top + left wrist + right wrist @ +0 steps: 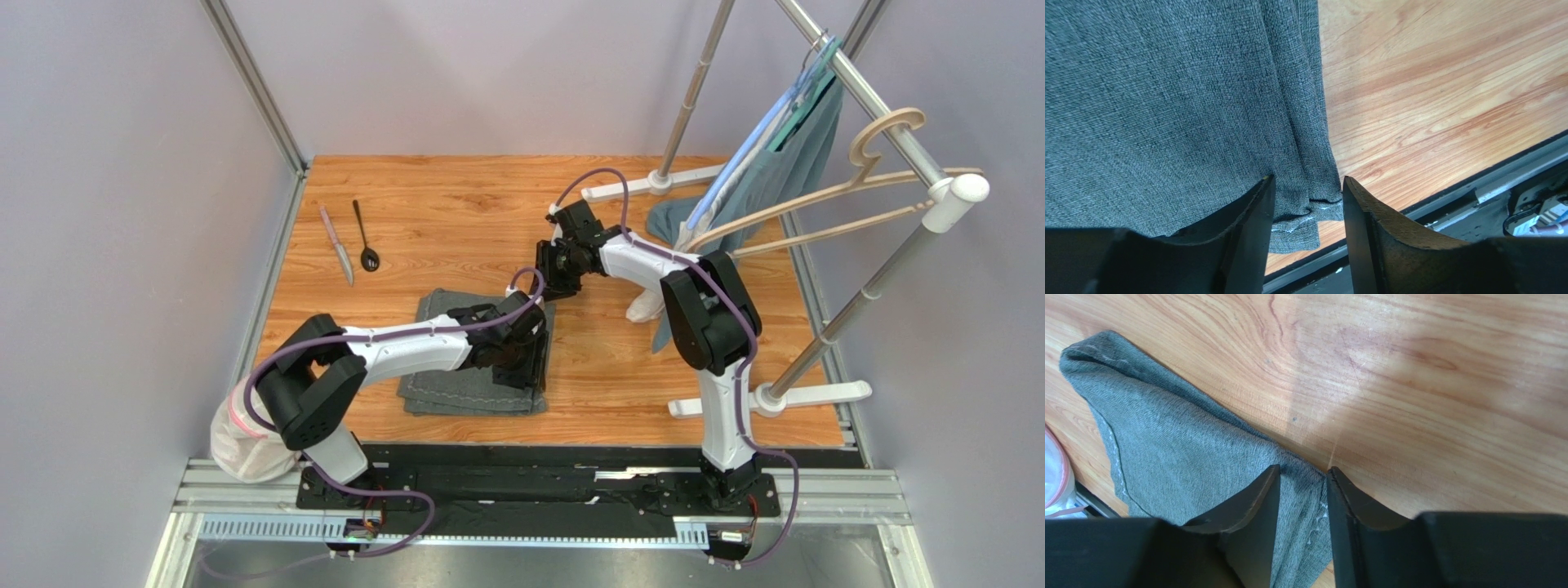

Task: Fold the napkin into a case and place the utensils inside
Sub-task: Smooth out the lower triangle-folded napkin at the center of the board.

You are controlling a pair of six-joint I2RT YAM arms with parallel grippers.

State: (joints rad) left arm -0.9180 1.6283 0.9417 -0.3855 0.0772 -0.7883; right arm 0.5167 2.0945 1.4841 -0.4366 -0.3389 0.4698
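Hovering over the part-folded napkin [442, 380], whose long axis runs near to far, the left gripper [1309, 180] straddles its right edge, jaws apart and empty. The right gripper [1304, 470], narrowly parted, sits at the far corner. The knife [335, 244] and spoon [366, 235] lie far left.

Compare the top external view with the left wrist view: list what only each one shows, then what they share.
Only top external: the slim silver-grey knife and thin black spoon side by side at the far left, the hanging teal-grey garment, the right gripper. Only left wrist: the fine weave of the dark grey napkin. Both: that napkin and its pale stitching, the wooden table, the left gripper over the napkin.
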